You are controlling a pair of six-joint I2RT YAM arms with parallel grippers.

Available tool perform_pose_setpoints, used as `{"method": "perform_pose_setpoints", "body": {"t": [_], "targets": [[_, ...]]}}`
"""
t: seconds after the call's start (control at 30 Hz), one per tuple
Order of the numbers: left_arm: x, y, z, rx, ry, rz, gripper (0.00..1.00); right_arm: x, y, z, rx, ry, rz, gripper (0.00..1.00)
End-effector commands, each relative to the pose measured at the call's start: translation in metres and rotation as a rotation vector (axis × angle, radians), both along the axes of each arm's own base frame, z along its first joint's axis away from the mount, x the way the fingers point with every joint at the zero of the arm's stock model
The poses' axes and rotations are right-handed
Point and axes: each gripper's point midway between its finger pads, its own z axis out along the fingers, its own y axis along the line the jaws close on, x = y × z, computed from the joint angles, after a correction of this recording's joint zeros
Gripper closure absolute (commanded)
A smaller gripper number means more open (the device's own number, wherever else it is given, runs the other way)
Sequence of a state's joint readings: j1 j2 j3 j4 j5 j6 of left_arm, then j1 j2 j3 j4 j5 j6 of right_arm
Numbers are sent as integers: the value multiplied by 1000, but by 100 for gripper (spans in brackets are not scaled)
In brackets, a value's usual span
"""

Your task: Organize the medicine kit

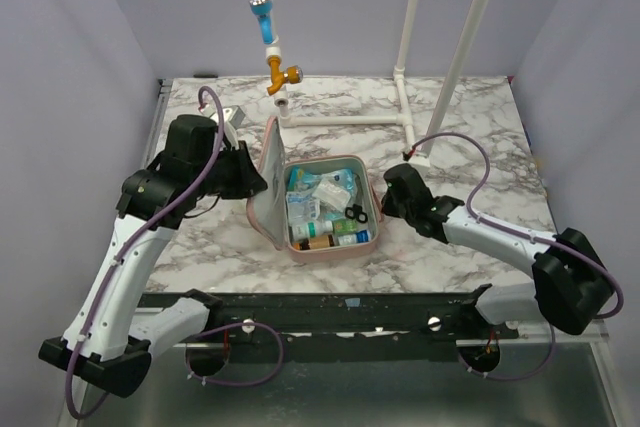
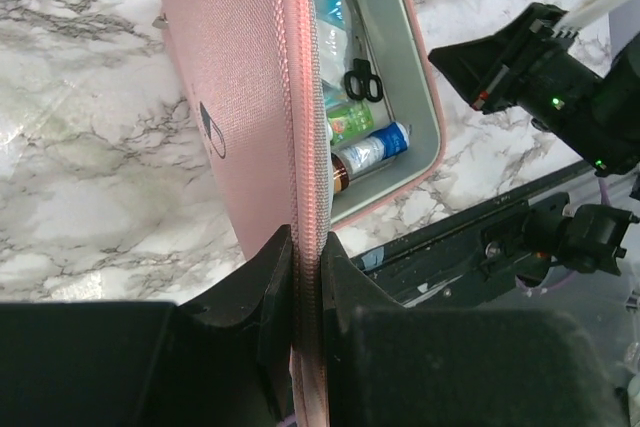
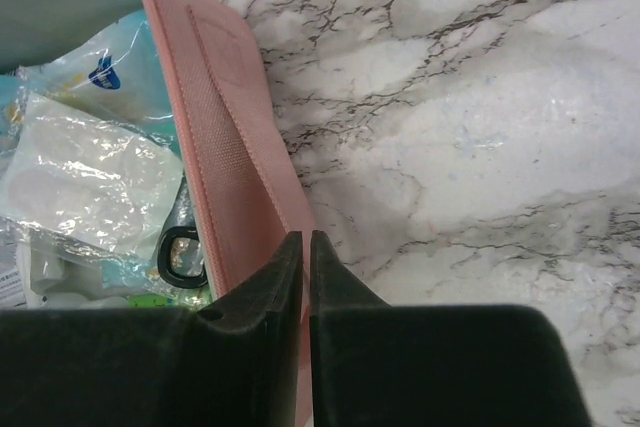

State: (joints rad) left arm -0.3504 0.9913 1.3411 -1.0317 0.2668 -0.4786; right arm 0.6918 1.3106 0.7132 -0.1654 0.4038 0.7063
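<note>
The pink medicine kit sits near the middle of the marble worktop, between the two arms. It is open. Its lid stands up on the kit's left side, and the grey tray part lies flat with its long side running from the far edge toward the near edge. The left arm reaches in from the left. The left jaws are squeezed onto the zipper edge of the lid, one finger on each face, so they pinch the lid. The right arm comes in from the right. The right jaws are almost together and pinch the pink strap handle on the kit's right. Inside the tray there are blue packets toward the far end, black scissors by the right wall, and small bottles lying at the near end. A white pad in clear wrap lies on top of the packets. A white pipe frame stands along the far edge of the worktop.
</note>
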Motion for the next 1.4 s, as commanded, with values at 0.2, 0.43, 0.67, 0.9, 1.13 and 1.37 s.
{"method": "perform_pose_setpoints", "body": {"t": [0.2, 0.43, 0.67, 0.9, 1.13, 1.37], "targets": [[10, -40, 6, 39, -26, -101, 92, -4, 34, -14, 121, 48, 117, 99], [8, -60, -10, 64, 32, -135, 78, -17, 56, -20, 231, 68, 182, 99], [2, -78, -23, 71, 84, -170, 70, -30, 80, -24, 275, 79, 220, 99], [-4, -83, -28, 67, 100, -178, 68, -36, 98, -20, 330, 83, 253, 99], [-10, -87, -41, 69, 128, -187, 68, -34, 94, -17, 289, 62, 222, 99], [-15, -84, -52, 80, 139, -185, 68, -23, 92, 48, 309, -54, 227, 99]]}}
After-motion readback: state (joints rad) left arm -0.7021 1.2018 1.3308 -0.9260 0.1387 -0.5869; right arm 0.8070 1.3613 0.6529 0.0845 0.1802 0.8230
